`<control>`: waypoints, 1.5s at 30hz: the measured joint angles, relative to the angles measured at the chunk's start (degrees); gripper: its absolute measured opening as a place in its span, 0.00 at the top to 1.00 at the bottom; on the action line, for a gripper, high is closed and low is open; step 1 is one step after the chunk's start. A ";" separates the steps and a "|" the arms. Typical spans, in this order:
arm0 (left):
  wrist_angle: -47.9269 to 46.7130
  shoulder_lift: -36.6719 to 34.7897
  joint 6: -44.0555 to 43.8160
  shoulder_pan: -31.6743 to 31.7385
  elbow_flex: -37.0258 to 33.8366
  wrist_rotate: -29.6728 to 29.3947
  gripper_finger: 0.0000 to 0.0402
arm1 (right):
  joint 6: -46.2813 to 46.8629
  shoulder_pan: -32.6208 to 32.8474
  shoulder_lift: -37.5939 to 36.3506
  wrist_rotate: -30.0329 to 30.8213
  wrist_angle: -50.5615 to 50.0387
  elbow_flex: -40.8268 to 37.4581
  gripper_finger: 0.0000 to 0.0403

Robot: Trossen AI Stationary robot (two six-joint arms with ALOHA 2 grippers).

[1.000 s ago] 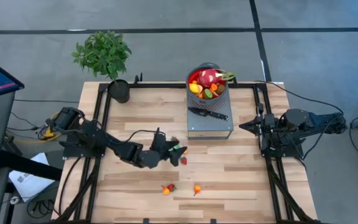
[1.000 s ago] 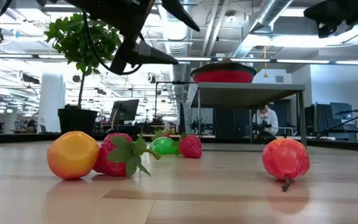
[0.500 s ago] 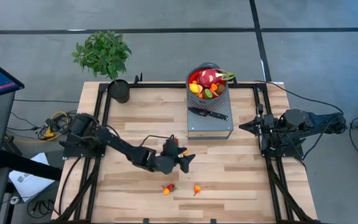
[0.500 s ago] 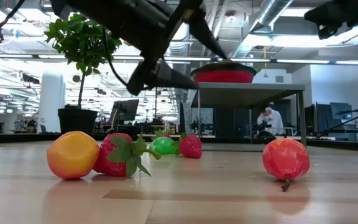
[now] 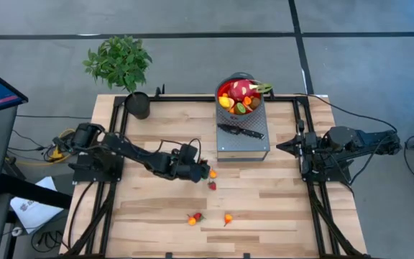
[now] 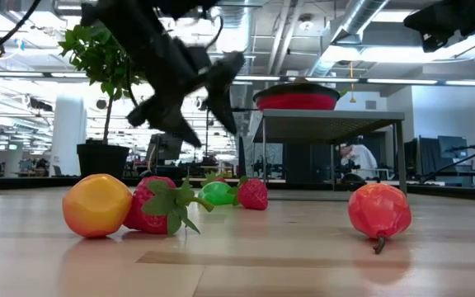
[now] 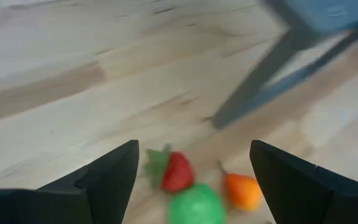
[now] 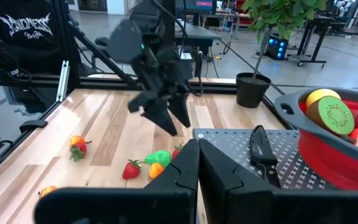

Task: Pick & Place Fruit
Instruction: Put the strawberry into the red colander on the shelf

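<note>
Four small fruits lie together on the wooden table: two strawberries [image 7: 178,172], a green fruit [image 7: 196,205] and an orange one [image 7: 243,191]. My left gripper [image 7: 192,149] hangs open above them, slanting down, touching none; it also shows mid-table in the high view [image 5: 200,172]. Three more fruits [image 5: 195,218] [image 5: 228,218] rest nearer the front edge. A red bowl [image 5: 240,97] filled with fruit sits on the far end of a grey stand [image 5: 243,147]. My right gripper [image 8: 197,152] waits shut at the table's right side [image 5: 282,146].
A black-handled knife [image 5: 241,131] lies on the grey stand beside the bowl. A potted plant [image 5: 121,65] stands at the far left corner. Black frame rails [image 5: 192,99] run along the table's edges. A person in a dark top [image 8: 23,37] stands beyond the table.
My left gripper swung out toward the near right, then drew back over the four fruits. It tipped from nearly level to slanting down and rolled somewhat, staying open. The fruits have not moved.
</note>
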 joint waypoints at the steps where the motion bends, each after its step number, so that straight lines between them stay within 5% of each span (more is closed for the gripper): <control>1: 0.24 0.39 -0.62 0.35 -0.59 0.44 0.25 | 0.00 0.00 0.00 0.01 0.00 0.00 1.00; 45: 8.20 0.06 -8.45 2.24 -2.98 2.44 0.25 | -0.46 0.01 0.00 0.01 -0.89 0.00 1.00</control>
